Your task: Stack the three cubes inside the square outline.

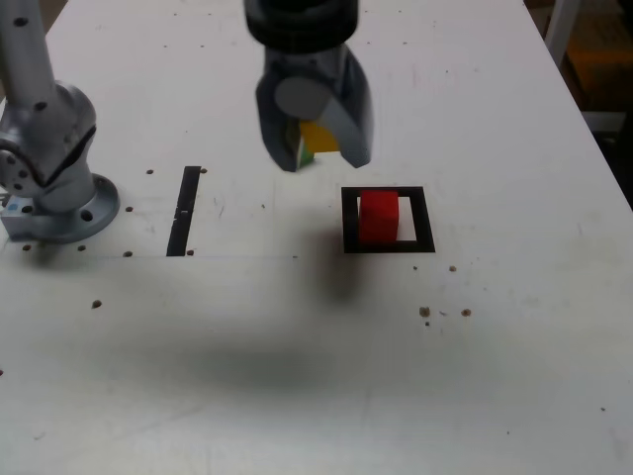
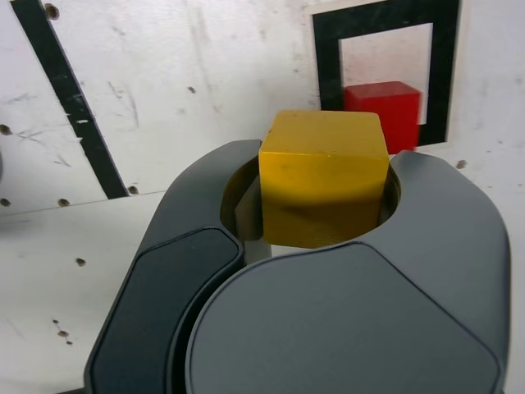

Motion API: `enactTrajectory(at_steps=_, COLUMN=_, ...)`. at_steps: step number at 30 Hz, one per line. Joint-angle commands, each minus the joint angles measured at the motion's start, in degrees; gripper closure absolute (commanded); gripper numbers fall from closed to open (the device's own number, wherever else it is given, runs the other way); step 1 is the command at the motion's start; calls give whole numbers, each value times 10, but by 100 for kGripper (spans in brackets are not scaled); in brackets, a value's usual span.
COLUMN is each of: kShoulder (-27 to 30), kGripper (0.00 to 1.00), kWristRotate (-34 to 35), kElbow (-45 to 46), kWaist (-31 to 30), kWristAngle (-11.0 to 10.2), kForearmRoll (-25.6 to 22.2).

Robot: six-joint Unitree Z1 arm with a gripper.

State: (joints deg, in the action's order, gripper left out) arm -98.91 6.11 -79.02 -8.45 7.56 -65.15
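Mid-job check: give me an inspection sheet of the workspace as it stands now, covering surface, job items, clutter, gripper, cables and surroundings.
Surface: white table, scuffed, with small holes and dark specks.
Job's things: red cube sits inside the square outline; yellow cube is held in the air to the exterior view's left of the outline; a sliver of green shows beside it, likely the green cube, mostly hidden.
Clutter: thin black bar flat on the table.
Grippers: gripper shut on the yellow cube.
Cables: nothing seen.
Surroundings: arm base at the exterior view's left edge; floor beyond the table's far right corner.
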Motion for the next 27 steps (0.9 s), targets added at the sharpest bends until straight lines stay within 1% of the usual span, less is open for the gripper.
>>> enactTrajectory(at_steps=1, kShoulder=-23, kGripper=77, kWristRotate=1, kElbow=-40, kWaist=1, kWristAngle=-1, kForearmRoll=-18)
enactTrajectory(at_steps=7, kShoulder=-79, kGripper=77, kWristRotate=1, kElbow=-124, kWaist=1, kWristAngle=2, kForearmRoll=-66)
enactTrajectory(at_steps=11, kShoulder=-108, kGripper=77, kWristRotate=1, kElbow=-160, kWaist=1, kWristAngle=11, kForearmRoll=-85)
enactTrajectory(at_steps=17, kShoulder=-134, kGripper=77, kWristRotate=2, kElbow=-163, kWaist=1, kWristAngle=30, kForearmRoll=-91)
enactTrajectory(at_steps=23, kShoulder=-150, kGripper=77, kWristRotate=3, kElbow=-157, kWaist=2, kWristAngle=44, kForearmRoll=-91)
enactTrajectory(at_steps=25, kShoulder=-160, kGripper=77, kWristRotate=4, kElbow=-154, kWaist=3, kWristAngle=53, kForearmRoll=-90)
enactTrajectory(at_steps=27, kShoulder=-164, kGripper=77, kWristRotate=4, kElbow=-154, kWaist=3, kWristAngle=55, kForearmRoll=-88)
